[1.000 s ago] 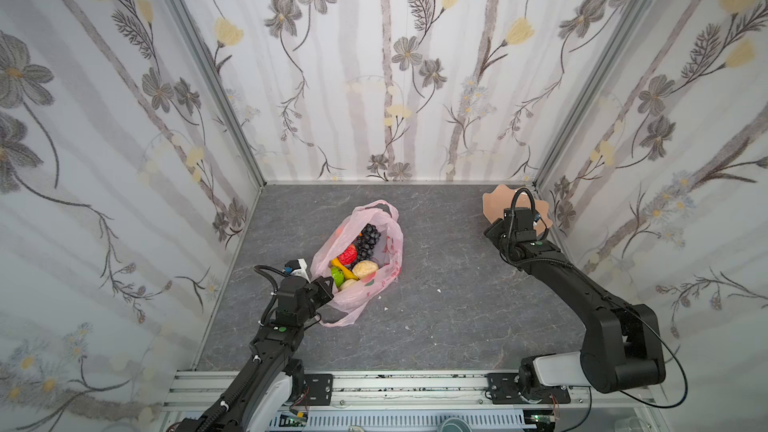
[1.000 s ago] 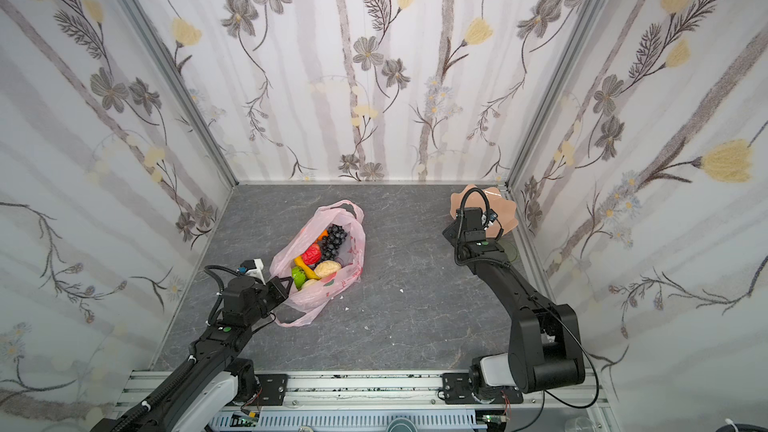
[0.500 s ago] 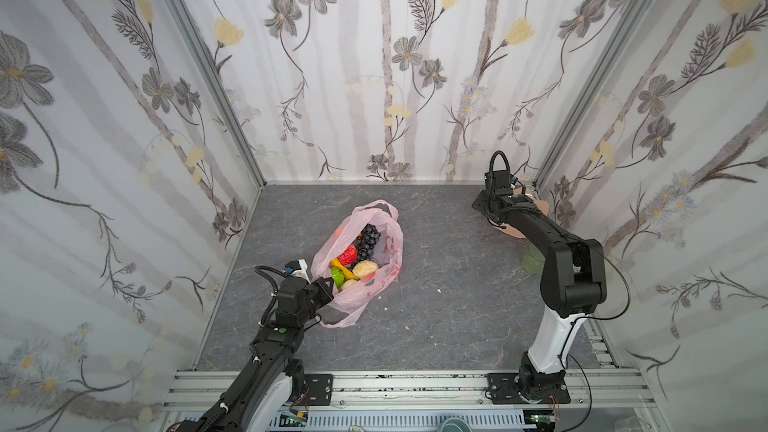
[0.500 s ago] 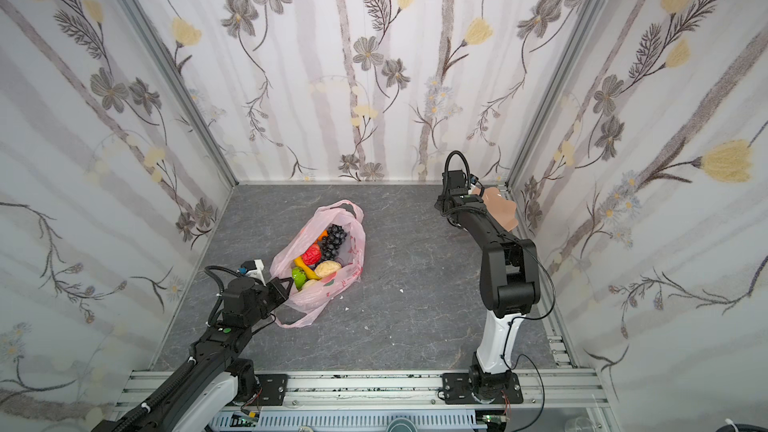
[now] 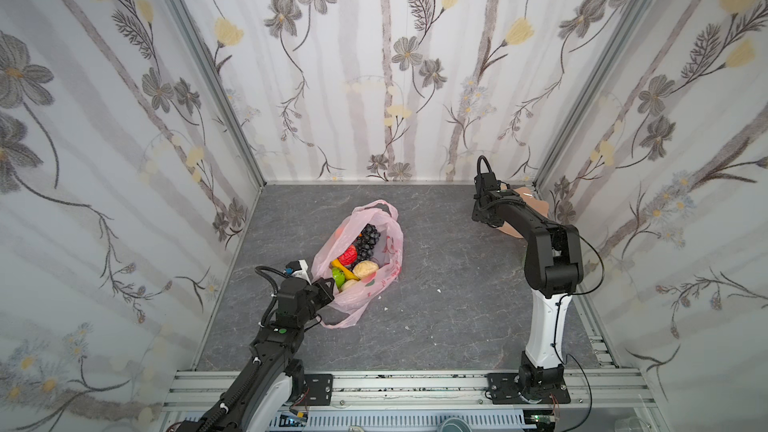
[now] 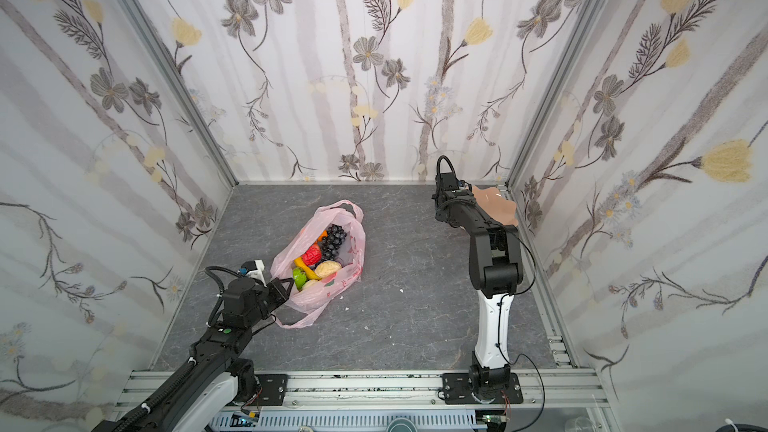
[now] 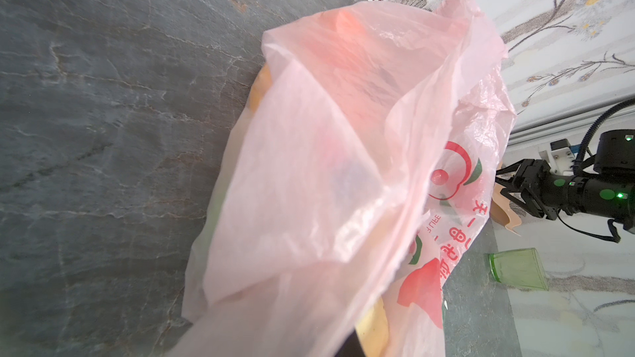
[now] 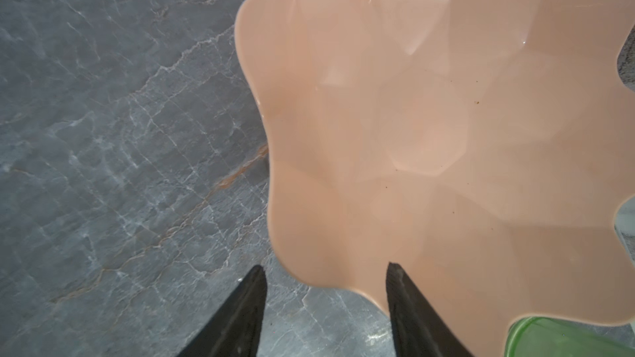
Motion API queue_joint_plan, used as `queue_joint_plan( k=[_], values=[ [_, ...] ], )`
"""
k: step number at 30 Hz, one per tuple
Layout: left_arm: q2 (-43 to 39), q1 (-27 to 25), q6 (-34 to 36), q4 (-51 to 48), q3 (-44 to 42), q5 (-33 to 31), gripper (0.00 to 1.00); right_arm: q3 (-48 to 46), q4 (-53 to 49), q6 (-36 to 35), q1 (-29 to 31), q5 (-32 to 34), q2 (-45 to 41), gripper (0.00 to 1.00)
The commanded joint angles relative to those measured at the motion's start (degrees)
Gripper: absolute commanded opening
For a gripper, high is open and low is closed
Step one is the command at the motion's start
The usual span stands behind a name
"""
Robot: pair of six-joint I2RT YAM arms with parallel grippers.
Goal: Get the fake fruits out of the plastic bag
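Plastic bag [image 5: 376, 284] lies left of worktop [image 5: 436, 317] centre, fake fruits [image 5: 348, 254] inside: likely light, hard, glossy; grip across middles. Left gripper [image 5: 329, 284] fingers pinch bag's flimsy rim; right gripper [image 8: 324, 266] fingers spread at plate [image 8: 429, 115] rim.

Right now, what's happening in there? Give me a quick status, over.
Left gripper shut on plastic bag rim. Right gripper open, astride peach plate edge. Fake fruits in bag, none out. Green cup beside plate.
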Motion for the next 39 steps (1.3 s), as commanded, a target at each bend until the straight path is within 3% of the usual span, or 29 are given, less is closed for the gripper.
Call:
queue_joint_plan(
  k=[1, 15, 21, 26, 32, 39],
  values=[
    [-0.02, 0.02, -0.43, 1.55, -0.27, -0.08, 0.0, 0.95, 0.07, -3.52, 0.06, 3.7, 1.03, 0.52],
    [-0.53, 0.01, -1.26, 1.37, -0.76, 0.35, 0.0, 2.91, 1.47, -11.5, 0.41, 2.67, 4.18, 0.31],
    [0.2, -0.06, -1.34, 1.37, -0.23, 0.33, 0.0, 3.1, 2.23, -15.18, 1.08, 3.12, 4.64, 0.17],
    [-0.25, -0.06, -1.81, 1.37, -0.41, 0.26, 0.0, 2.83, 3.09, -18.56, 3.92, -0.37, 3.47, 0.1],
    [-0.64, -0.06, -2.05, 1.28, -0.74, 0.53, 0.0, 1.44, 2.46, -18.41, 7.63, 2.31, 2.56, 0.07],
    [-0.5, -0.04, -2.01, 1.28, -0.83, 0.36, 0.0, -8.92, 5.38, -15.92, 12.2, 1.17, -4.61, 0.06]
  ],
)
